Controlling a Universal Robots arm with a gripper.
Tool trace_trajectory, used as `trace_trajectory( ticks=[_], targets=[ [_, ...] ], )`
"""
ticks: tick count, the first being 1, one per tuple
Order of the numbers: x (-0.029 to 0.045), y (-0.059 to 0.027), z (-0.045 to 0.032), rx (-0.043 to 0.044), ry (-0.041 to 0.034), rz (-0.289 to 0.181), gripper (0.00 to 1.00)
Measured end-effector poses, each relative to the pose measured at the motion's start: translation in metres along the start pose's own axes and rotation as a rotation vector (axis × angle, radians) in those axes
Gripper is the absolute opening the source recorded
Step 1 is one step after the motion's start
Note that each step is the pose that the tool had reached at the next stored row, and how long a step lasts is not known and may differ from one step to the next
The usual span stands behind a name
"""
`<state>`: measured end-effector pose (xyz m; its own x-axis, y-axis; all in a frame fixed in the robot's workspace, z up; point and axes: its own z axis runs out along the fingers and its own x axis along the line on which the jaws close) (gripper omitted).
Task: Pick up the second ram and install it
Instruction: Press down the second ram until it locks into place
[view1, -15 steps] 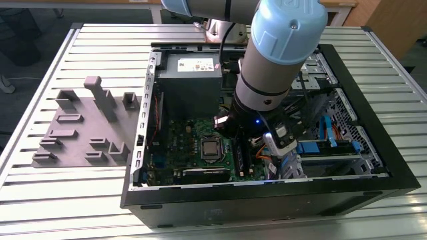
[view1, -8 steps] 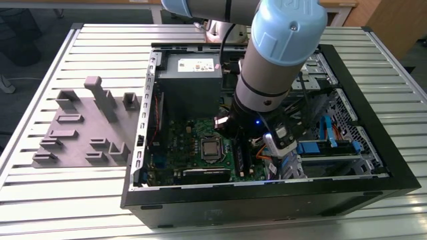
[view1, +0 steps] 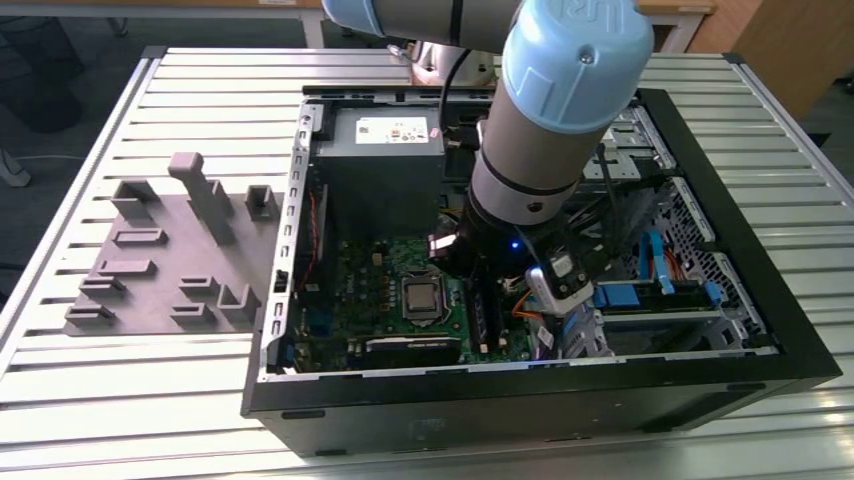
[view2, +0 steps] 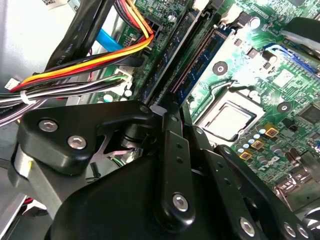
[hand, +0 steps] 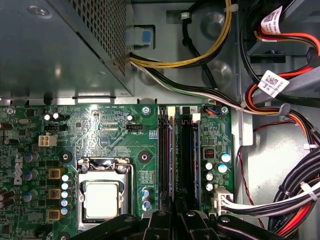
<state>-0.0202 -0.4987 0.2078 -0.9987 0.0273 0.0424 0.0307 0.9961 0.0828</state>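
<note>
Lowered into the open black metal computer case (view1: 534, 385) on the slatted aluminium bench (view1: 160, 110): black jointed hand (view2: 172, 130), clenched edge-on around the thin dark second ram (hand: 176, 165), poised over the long black slots of the green motherboard (hand: 100, 130). Seen from outside: moulded grey parts tray (view1: 167, 260).

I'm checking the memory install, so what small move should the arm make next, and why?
Probably a slow, straight push down. The gripper hangs right over the black memory slots beside the processor socket, in line with them; whether a module is fully seated there cannot be told.
</note>
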Motion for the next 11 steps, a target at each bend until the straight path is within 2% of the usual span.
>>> trace_trajectory(
  ticks=[11],
  targets=[
    [0.0, 0.0, 0.0001, -0.0001, 0.0001, 0.0, 0.15]
  ],
)
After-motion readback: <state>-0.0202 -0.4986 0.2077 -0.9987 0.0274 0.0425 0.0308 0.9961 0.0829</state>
